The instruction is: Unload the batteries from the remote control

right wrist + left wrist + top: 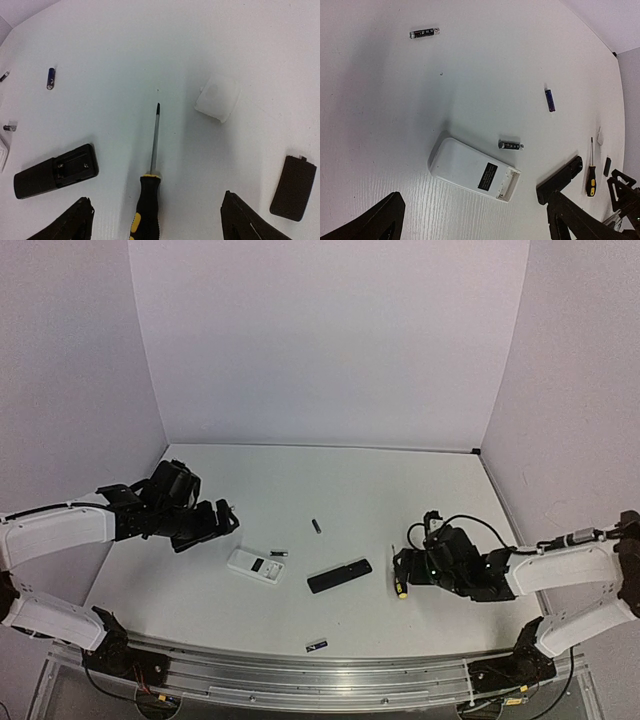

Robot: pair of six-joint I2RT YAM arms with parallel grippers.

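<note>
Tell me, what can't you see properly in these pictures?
- Right wrist view: the screwdriver handle's end is cut off by the bottom edge.
- Right wrist view: the white remote shows only a corner; the left edge cuts it.
- Top view: the batteries are too small to read their labels.

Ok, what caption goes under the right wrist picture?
Open right gripper above the screwdriver, with the opened black remote lying nearby.

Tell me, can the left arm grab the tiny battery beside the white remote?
Probably yes. The left gripper is open and hovers close by, and the battery lies uncovered beside the white remote, with nothing in between.
</note>
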